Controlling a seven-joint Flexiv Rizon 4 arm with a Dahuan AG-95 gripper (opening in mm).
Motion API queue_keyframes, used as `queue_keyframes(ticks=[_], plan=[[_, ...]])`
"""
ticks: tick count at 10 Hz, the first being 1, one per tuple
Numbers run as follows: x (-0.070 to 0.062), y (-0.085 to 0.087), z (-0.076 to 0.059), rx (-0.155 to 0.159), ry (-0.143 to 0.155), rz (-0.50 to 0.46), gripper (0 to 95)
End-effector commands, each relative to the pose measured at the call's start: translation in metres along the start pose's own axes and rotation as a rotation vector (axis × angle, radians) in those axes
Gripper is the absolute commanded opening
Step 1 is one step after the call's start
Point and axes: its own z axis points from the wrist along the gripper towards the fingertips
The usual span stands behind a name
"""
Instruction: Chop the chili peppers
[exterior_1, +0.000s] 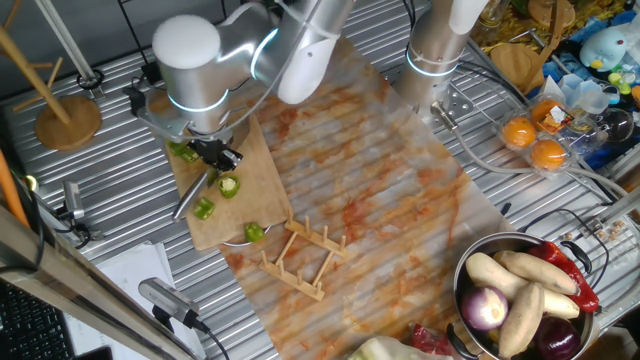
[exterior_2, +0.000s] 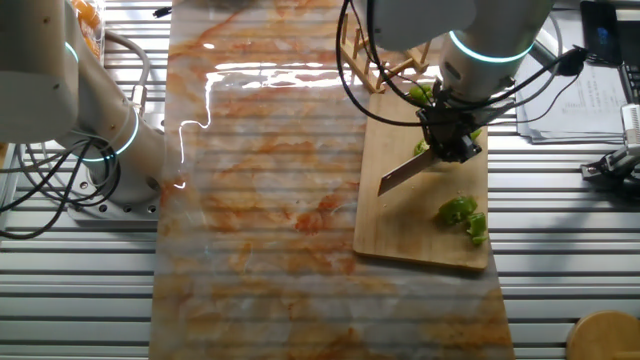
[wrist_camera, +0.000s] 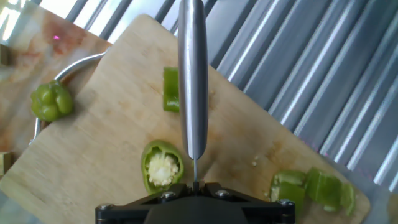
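Note:
Short green chili pepper chunks lie on the wooden cutting board (exterior_1: 258, 165): one cut open (exterior_1: 229, 186), one near the knife handle (exterior_1: 204, 208), one at the board's near corner (exterior_1: 254, 232) and a cluster by the gripper (exterior_1: 185, 152). In the hand view a chunk with a pale seeded inside (wrist_camera: 163, 167) lies just left of the knife handle, another (wrist_camera: 171, 90) lies beside it, a stub (wrist_camera: 53, 101) sits at the left and a pile (wrist_camera: 311, 186) at the right. My gripper (wrist_camera: 196, 186) is shut on a knife (wrist_camera: 193, 74) held over the board (exterior_2: 420, 225).
A wooden rack (exterior_1: 300, 255) stands just past the board. A metal bowl (exterior_1: 470, 268) of vegetables sits at the right, with oranges (exterior_1: 535, 140) behind it. A second arm's base (exterior_1: 440, 50) and a wooden stand (exterior_1: 65, 120) are at the back. A metal rim (wrist_camera: 68, 67) shows under the board.

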Motion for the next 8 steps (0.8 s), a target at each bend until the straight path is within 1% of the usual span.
queue_keyframes(ticks=[1,4,6,8], plan=[[0.0021,0.0008,-0.0024,0.008,-0.008,0.013,0.0],[0.0021,0.0014,-0.0027,0.012,0.001,0.006,0.0],[0.0019,0.0016,-0.0028,0.010,-0.005,0.010,0.0],[0.0017,0.0019,-0.0031,0.016,-0.015,0.015,0.0]])
